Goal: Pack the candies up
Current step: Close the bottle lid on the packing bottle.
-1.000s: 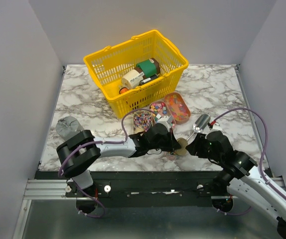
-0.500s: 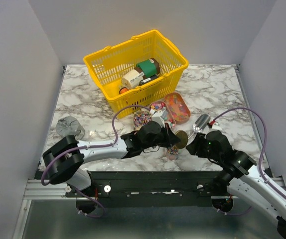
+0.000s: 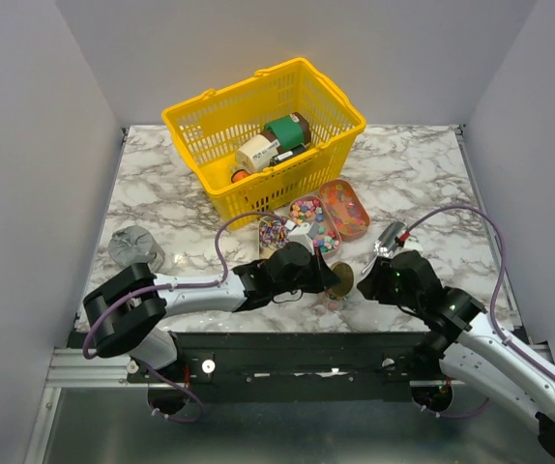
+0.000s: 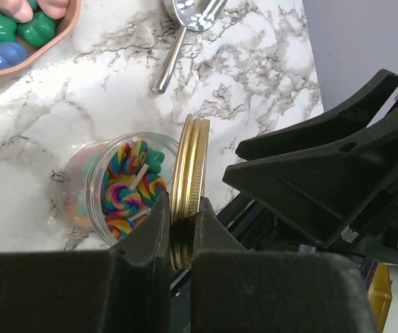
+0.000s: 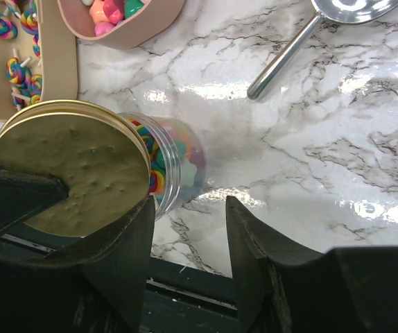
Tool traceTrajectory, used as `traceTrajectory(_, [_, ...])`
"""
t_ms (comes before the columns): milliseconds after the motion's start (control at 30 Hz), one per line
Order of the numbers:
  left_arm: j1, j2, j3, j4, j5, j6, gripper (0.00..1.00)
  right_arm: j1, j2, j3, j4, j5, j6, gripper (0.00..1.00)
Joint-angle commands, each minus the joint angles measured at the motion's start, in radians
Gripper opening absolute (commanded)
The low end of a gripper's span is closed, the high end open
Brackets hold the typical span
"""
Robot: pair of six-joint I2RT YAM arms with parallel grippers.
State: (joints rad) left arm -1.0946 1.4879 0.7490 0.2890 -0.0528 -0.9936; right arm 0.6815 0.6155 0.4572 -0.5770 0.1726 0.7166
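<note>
A small clear jar [image 3: 333,296] stands near the table's front edge, filled with the candies [image 4: 126,187], rainbow swirl and coloured sweets. My left gripper [image 3: 328,276] is shut on the jar's gold lid [image 4: 188,187], held on edge right beside the jar's mouth [image 4: 116,182]. My right gripper [image 3: 369,282] is open and empty, just right of the jar [image 5: 178,159], its jaws over bare table beside it. The lid [image 5: 74,173] hides most of the jar's opening in the right wrist view. More candies lie in three small trays [image 3: 308,215] behind the jar.
A metal scoop [image 3: 391,238] lies right of the trays, also in the left wrist view [image 4: 185,28]. A yellow basket [image 3: 200,121] with bottles and cans stands at the back. A crumpled clear wrapper [image 3: 134,247] lies far left. The table's front edge is just below the jar.
My left arm has shifted a little, still holding the gold lid beside the jar. My right gripper has shifted a little left toward the jar.
</note>
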Motion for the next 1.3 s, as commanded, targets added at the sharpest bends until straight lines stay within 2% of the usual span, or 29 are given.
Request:
traceTrajectory(0, [-0.002,0.023,0.004,-0.019,0.002,-0.007,0.1,0.001,0.003,-0.022,0.06,0.041,0.02,0.53])
traceTrajectory(167, [-0.004,0.046,0.015,-0.034,0.01,-0.007,0.16,0.001,0.013,-0.022,0.107,0.016,0.011,0.53])
traceTrajectory(500, [-0.01,0.037,0.056,-0.122,-0.018,0.049,0.44,0.001,0.116,-0.028,0.203,-0.096,-0.035,0.53])
traceTrajectory(700, [-0.017,-0.001,0.073,-0.217,-0.1,0.076,0.57,0.001,0.135,-0.038,0.218,-0.096,-0.034,0.53])
traceTrajectory(900, [-0.025,-0.018,0.078,-0.24,-0.122,0.104,0.6,0.001,0.147,-0.045,0.223,-0.087,-0.04,0.53])
traceTrajectory(1267, [-0.042,0.018,0.084,-0.28,-0.179,0.141,0.59,0.001,0.171,-0.057,0.246,-0.085,-0.045,0.53])
